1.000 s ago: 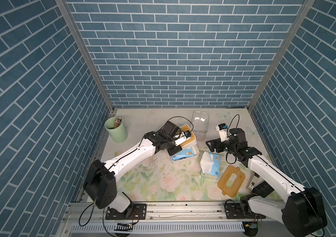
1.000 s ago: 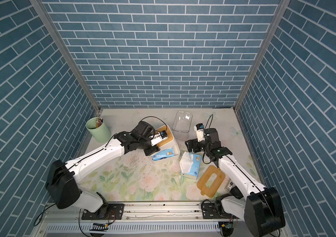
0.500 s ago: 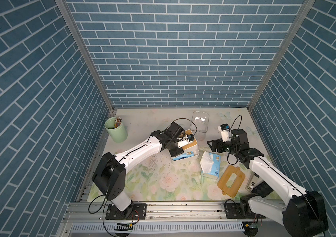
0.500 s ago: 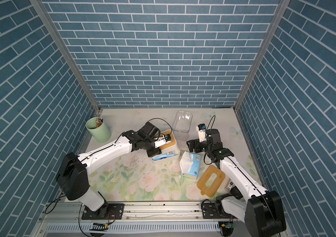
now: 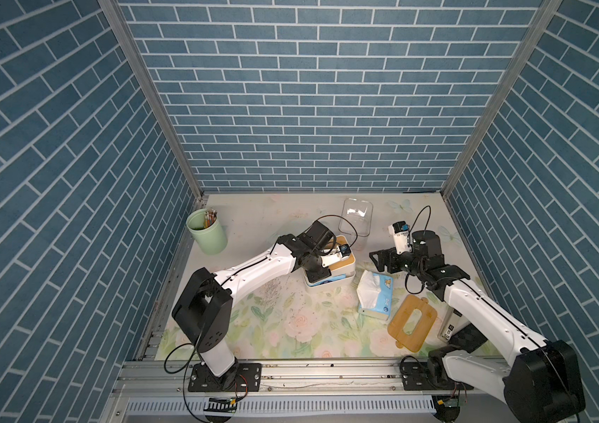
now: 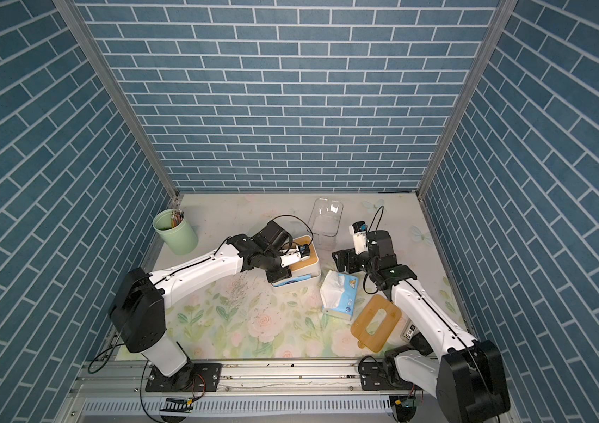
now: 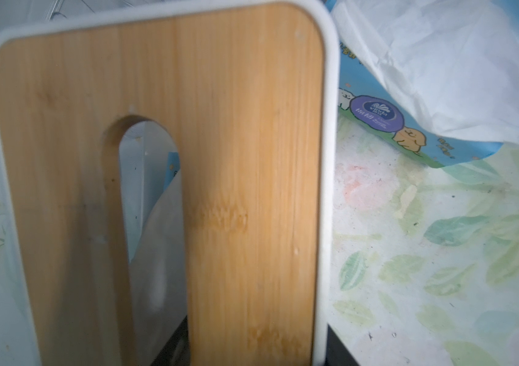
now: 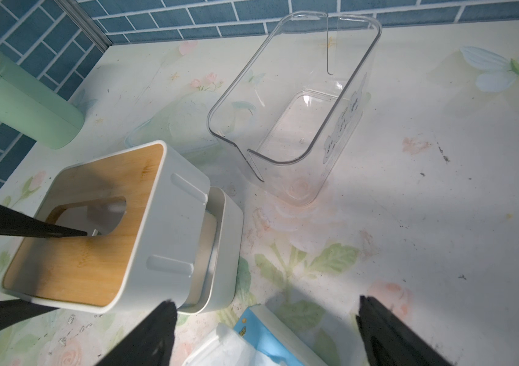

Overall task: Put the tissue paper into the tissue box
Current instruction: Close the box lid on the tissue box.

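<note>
Tissue pack [image 5: 375,296]: light, soft, crushable. Take its long sides. Overhead, right pincer [image 8: 264,301] spread; left pincer [image 8: 61,266] seemingly pinching box lid [image 8: 109,177].

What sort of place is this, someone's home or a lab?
Probably a lab test cell dressed to look homely: brick-print wall panels on three sides, the left arm and right arm bolted to an aluminium rail, and a floral table cover.
</note>
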`<action>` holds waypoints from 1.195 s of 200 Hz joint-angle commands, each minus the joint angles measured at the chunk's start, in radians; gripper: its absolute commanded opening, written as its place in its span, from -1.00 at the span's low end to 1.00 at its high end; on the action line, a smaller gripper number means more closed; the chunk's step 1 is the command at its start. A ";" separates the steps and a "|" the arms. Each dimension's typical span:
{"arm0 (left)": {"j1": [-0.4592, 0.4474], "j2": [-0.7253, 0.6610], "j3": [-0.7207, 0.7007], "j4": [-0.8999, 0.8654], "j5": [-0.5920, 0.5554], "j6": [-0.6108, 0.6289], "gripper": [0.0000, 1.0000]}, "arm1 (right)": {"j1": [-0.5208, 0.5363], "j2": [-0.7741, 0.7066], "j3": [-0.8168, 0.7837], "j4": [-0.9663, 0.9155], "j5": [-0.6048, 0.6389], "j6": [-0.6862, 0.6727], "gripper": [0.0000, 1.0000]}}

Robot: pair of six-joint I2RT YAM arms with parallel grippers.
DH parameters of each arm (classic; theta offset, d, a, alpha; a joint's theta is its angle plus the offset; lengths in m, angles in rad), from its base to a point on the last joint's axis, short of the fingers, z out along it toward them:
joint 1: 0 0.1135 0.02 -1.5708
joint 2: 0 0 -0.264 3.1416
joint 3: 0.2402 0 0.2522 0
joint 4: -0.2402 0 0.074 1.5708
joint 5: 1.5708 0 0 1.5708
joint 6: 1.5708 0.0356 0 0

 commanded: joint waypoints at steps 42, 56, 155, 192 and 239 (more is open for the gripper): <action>-0.008 0.015 0.009 0.019 -0.006 0.022 -0.58 | -0.002 0.003 -0.017 0.006 -0.006 0.029 0.85; -0.008 0.021 0.009 0.013 -0.011 0.024 -0.57 | -0.002 0.001 -0.016 0.004 -0.005 0.028 0.85; -0.008 0.065 0.013 0.012 -0.031 0.012 -0.57 | -0.002 0.008 -0.018 0.005 -0.013 0.033 0.86; -0.011 0.079 0.008 0.006 -0.055 0.010 -0.55 | -0.003 0.020 -0.010 -0.004 -0.012 0.028 0.86; -0.015 0.081 -0.017 0.015 -0.065 -0.013 -0.51 | -0.002 0.051 0.004 -0.002 -0.047 0.026 0.86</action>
